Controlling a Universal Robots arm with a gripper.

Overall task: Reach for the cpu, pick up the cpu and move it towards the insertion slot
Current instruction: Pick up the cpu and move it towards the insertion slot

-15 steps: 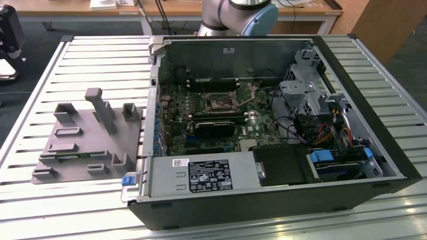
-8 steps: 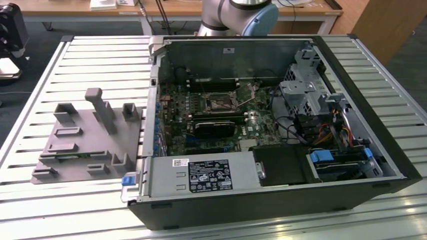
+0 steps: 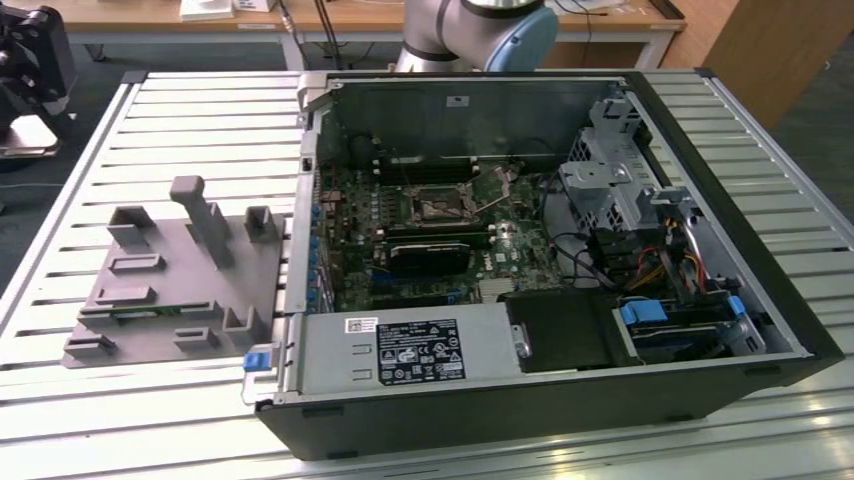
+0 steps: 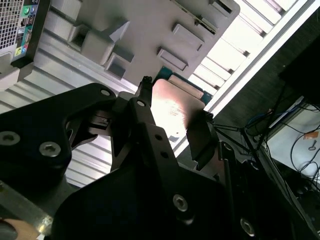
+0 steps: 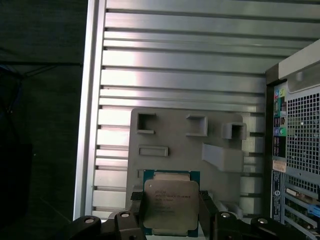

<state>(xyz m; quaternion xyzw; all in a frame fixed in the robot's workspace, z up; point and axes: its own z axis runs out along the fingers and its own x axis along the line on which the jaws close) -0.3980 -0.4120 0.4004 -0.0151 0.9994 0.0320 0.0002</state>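
Gripper (image 5: 171, 214) clenched on the cpu (image 5: 170, 199), over the grey fixture plate (image 5: 170, 132).
Carrying it wants a level, square pinch on its edges, I'd say.

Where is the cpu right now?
In both wrist views the cpu is held between the fingers of the gripper, above the grey fixture plate on the slatted table.

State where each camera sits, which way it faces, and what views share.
Exterior view: off the arm, raised, looking down on the open computer case and grey fixture plate on the table; the arm's base shows.
First wrist view: on the arm, facing down past the gripper onto the cpu and plate.
Second wrist view: behind the gripper, looking along its fingers at the cpu.
Shared: both wrist views show the cpu between the fingers.
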